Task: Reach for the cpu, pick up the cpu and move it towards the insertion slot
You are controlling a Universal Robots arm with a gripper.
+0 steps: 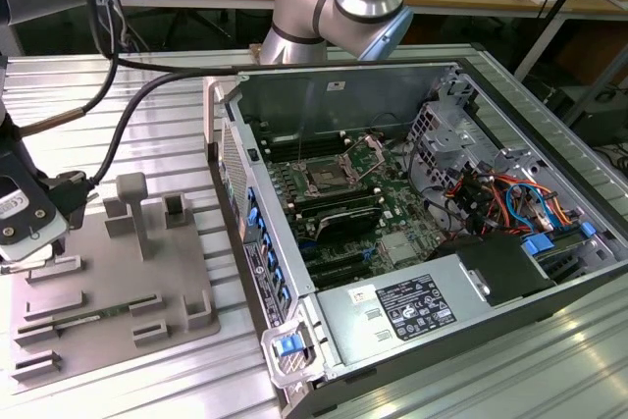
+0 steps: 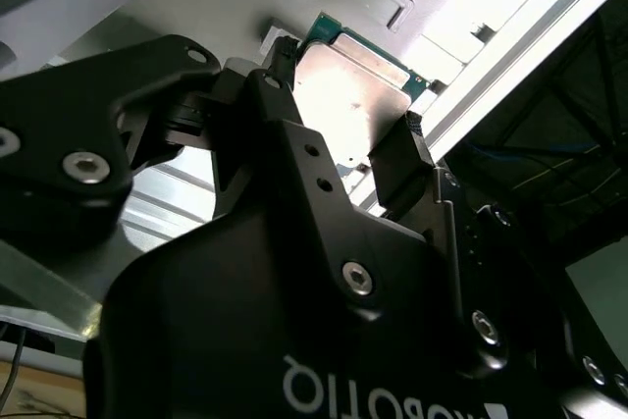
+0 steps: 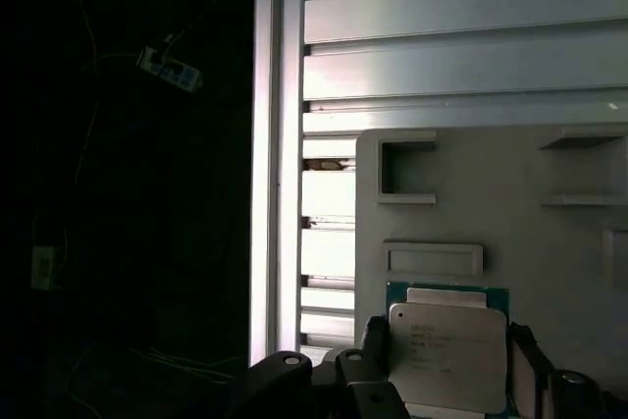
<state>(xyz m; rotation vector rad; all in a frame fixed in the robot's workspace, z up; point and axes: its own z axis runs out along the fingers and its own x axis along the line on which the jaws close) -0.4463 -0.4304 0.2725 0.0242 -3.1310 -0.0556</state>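
We have the gripper (image 1: 27, 242) low over the grey tray (image 1: 186, 272) at the exterior view's left, its fingers (image 2: 397, 159) pinching the cpu (image 3: 446, 355) by opposite edges, the insertion slot (image 1: 325, 180) well apart to that view's right.

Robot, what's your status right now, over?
Gripper closed on cpu at grey tray. Insertion slot inside the open case, unfilled. Case wall stands between them.

txt legible: ROBOTIQ on gripper | cpu (image 3: 446, 355) print: faint | PSU label (image 1: 416, 304): too small
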